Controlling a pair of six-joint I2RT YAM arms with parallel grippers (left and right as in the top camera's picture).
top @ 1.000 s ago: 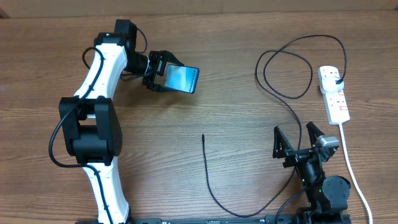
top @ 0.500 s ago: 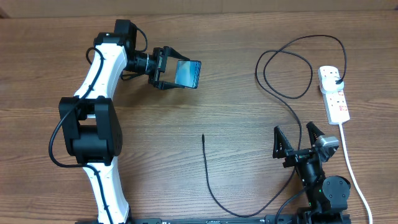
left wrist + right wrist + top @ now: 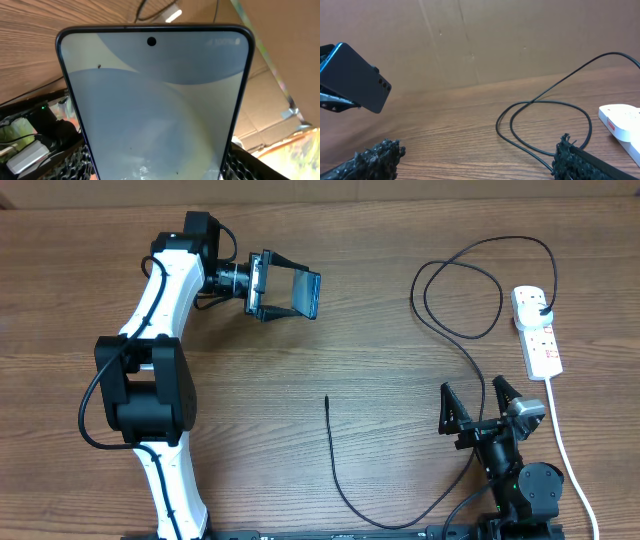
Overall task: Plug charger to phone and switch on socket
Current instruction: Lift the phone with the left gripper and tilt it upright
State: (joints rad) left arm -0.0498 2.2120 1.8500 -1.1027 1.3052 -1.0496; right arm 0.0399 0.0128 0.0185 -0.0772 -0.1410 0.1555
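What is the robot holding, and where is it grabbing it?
The left gripper holds the phone by its bottom end, squeezing both long edges. The right gripper is open and empty.

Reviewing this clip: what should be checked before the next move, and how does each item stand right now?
1. Phone gripped by the left gripper, lifted off the table: ok.
2. Right gripper open and empty: ok.
3. Connector tip of the charger lying free on the table: ok.
4. Connector tip inserted in the phone: not ok, not yet done.
5. Plug seated in the socket: looks ok.
6. Socket switched on: cannot tell.
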